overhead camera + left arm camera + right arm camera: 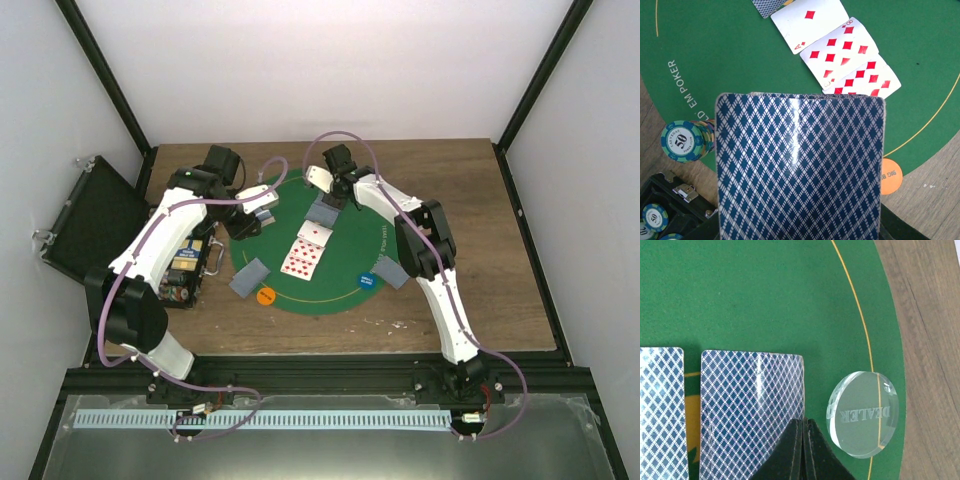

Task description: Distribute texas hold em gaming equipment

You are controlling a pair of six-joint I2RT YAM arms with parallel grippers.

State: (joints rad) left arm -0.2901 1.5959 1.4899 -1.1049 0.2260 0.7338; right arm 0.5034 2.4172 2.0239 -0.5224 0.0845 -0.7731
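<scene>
1. While its fingers sit hidden behind their load, the left gripper (258, 200) is clamped on a deck (800, 170) of blue-backed cards, held above the left side of the green mat (715, 50); the pack's back fills the left wrist view
2. Beyond the deck, three face-up cards (840, 52) overlap in a row at the mat's middle, all red diamonds, an ace at the far end
3. An orange disc (891, 175) lies at the mat's rim, and a chip stack (682, 141) marked 50 stands at the rim on the deck's other side, near a black case (660, 200) holding more chips
4. Across the felt, the right gripper (803, 422) has its fingers pressed together, holding nothing, its tips at the long edge of a face-down card (752, 410); contact cannot be judged
5. A clear disc (862, 414) lettered DEALER lies just beside that card on the mat's yellow line, with a second face-down card (660, 410) just beyond it on the other side
6. From above, a blue disc (366, 282) sits on the mat's near right beside a face-down pair (392, 270)
</scene>
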